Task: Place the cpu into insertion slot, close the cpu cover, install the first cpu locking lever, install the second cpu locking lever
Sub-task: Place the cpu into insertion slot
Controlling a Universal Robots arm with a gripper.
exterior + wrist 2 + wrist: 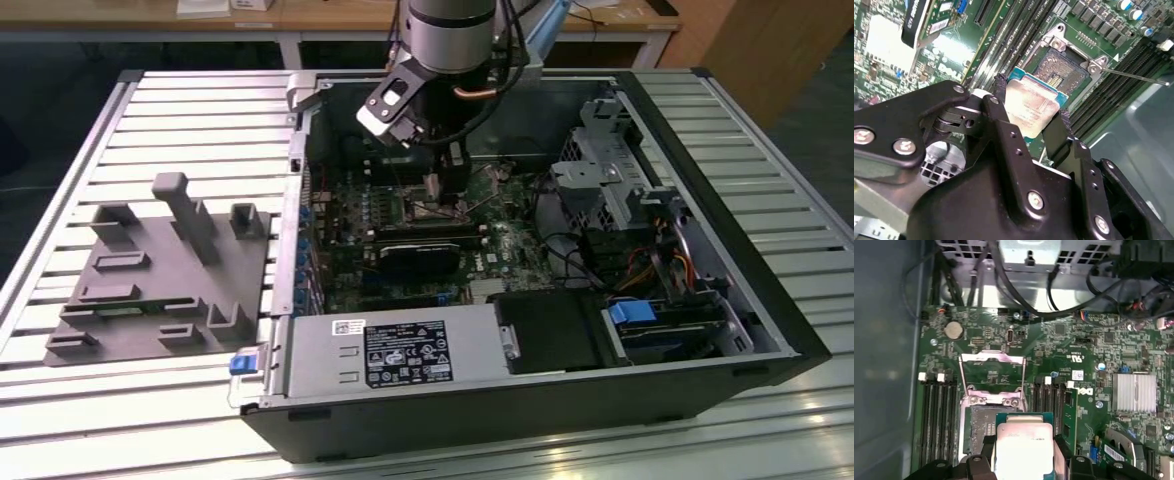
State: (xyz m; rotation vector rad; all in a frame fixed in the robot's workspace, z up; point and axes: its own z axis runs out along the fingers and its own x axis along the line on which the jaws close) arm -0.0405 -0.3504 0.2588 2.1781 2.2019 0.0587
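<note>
My gripper [1030,109] is shut on the cpu [1031,107], a flat silver-tan chip on a green-edged base, with one black finger on each side. In both wrist views the cpu [1024,442] hovers tilted just above the insertion slot [979,427], overlapping one side of it. The slot's dark pin field [1061,70] lies uncovered. The cpu cover [993,358], a silver frame with a square cut-out, stands swung open beyond the slot. A thin metal locking lever [1134,76] sticks out free beside the socket. In the exterior view the gripper [434,190] hangs inside the open computer case over the green board.
Memory slots [939,420] flank the socket. A black card [420,250] lies toward the front of the case, with a power supply [400,355] at the case's front edge and a drive cage [614,180] with cables at the exterior view's right. A grey fixture [160,270] sits on the slatted table.
</note>
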